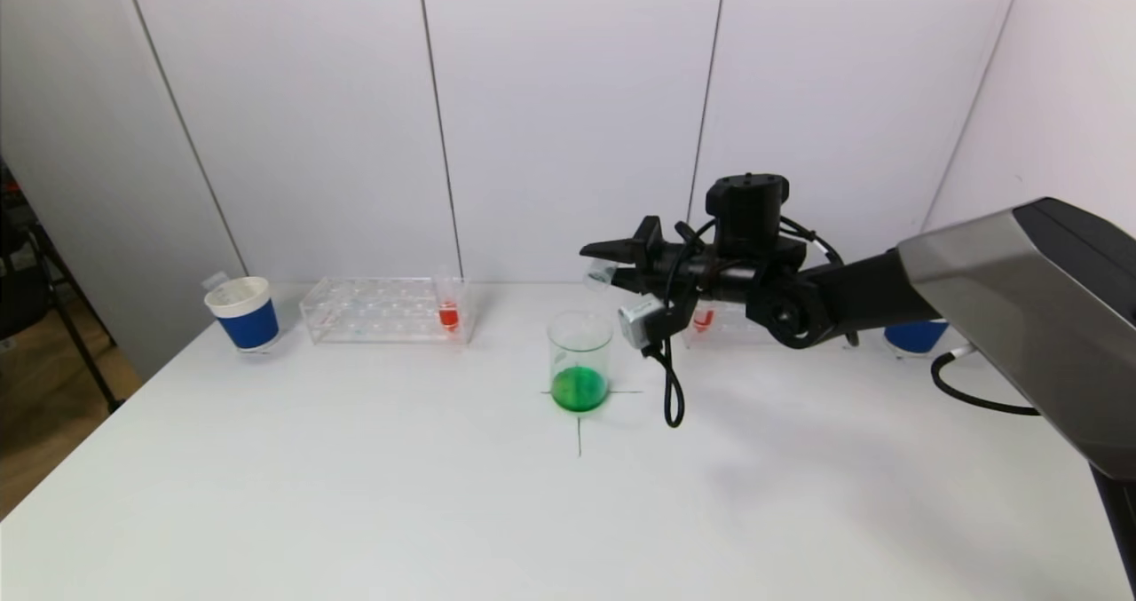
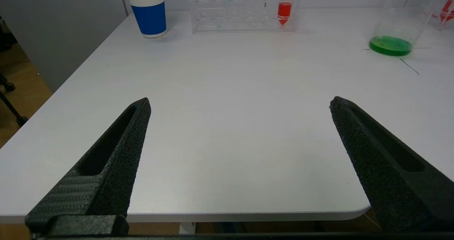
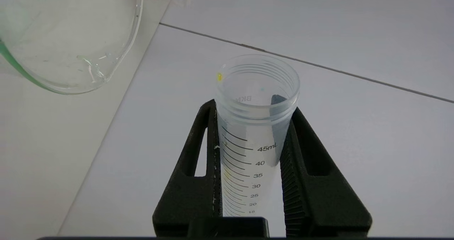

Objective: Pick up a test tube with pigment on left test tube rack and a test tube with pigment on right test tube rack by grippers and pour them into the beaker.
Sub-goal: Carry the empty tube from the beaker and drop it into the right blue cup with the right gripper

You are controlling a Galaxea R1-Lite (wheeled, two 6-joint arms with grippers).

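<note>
My right gripper (image 1: 605, 264) is shut on a clear graduated test tube (image 1: 600, 274), held nearly level with its open mouth above the beaker's far right rim. In the right wrist view the tube (image 3: 253, 133) looks empty between the fingers (image 3: 198, 155). The glass beaker (image 1: 579, 361) holds green liquid and stands on a cross mark. The left rack (image 1: 373, 310) holds one tube of red pigment (image 1: 448, 312). The right rack (image 1: 723, 324) is mostly hidden behind the right arm, with a red tube (image 1: 703, 320) in it. My left gripper (image 2: 240, 101) is open and empty above the table's front left edge.
A blue and white paper cup (image 1: 244, 314) stands left of the left rack, and another blue cup (image 1: 914, 335) stands behind the right arm. The right wrist's cable (image 1: 672, 397) hangs down just right of the beaker. The white table (image 1: 355, 494) ends at the wall behind.
</note>
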